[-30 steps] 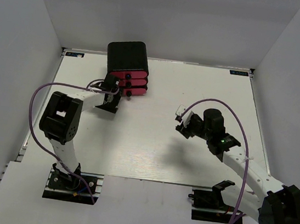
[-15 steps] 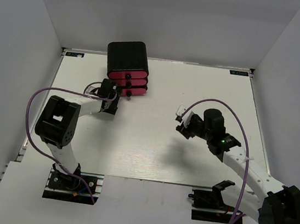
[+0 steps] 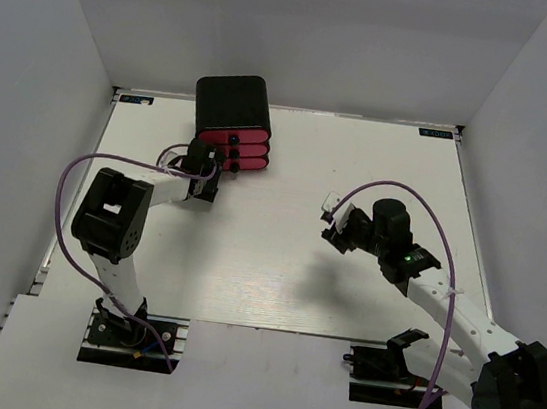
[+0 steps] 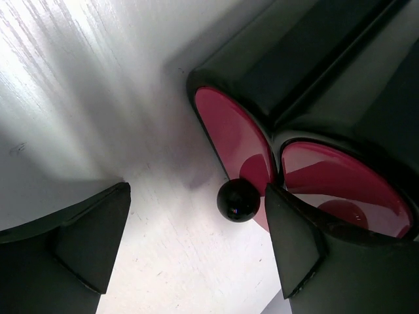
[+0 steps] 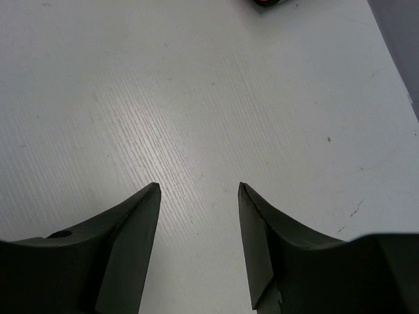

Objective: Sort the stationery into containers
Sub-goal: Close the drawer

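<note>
Pink drawer fronts (image 4: pixel 232 127) in a rounded black box (image 3: pixel 231 103) face our left gripper (image 4: pixel 196 196), spread wide astride a round black knob (image 4: pixel 238 200); our right gripper (image 5: pixel 198 190) hangs parted, empty.

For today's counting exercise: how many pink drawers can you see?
3: top drawer, middle drawer, bottom drawer, stacked in the black box. None seems hidden.
</note>
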`<state>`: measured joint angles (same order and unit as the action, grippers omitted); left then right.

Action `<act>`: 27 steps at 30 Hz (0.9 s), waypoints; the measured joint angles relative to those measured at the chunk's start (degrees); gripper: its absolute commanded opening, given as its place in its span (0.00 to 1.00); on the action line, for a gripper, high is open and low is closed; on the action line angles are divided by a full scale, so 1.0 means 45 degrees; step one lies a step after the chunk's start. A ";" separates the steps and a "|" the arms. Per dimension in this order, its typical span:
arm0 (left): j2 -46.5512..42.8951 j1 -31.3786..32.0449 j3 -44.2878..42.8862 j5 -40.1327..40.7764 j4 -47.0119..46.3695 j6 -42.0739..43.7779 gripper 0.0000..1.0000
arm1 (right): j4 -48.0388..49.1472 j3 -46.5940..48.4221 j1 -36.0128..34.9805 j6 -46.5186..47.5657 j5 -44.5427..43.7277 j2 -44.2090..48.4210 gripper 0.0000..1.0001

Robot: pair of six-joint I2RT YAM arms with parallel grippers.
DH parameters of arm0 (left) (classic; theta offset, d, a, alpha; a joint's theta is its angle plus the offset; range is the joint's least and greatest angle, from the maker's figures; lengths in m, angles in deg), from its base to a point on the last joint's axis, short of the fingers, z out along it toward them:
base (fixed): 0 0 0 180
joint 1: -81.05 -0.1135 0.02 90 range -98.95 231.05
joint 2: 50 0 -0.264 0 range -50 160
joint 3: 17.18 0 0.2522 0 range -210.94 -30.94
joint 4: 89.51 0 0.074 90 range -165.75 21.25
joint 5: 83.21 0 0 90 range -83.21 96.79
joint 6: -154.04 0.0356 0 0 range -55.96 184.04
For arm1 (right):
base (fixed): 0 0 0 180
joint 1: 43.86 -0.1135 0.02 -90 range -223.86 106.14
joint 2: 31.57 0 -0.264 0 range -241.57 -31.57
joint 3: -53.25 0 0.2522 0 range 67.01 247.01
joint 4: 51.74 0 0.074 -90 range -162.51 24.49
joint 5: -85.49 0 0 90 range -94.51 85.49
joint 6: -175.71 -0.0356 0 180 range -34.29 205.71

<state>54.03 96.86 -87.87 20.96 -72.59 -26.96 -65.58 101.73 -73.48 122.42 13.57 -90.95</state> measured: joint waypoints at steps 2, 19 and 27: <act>0.0019 0.0000 -0.0044 0.0000 0.0044 0.0019 0.94 | 0.0000 0.0000 0.0005 0.0024 0.0000 0.0010 0.57; -0.3614 0.0083 0.5702 -0.2191 -0.3259 0.2997 0.57 | 0.0024 -0.0126 0.0083 0.0049 0.0015 0.0010 0.68; -0.9836 0.0131 0.7237 -0.4507 -0.2448 0.8145 1.00 | 0.0058 -0.0102 0.0083 -0.1817 -0.0306 -0.0272 0.90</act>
<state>9.77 97.45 -55.30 0.68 -83.61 9.69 -65.32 101.27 -73.11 114.25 12.20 -92.17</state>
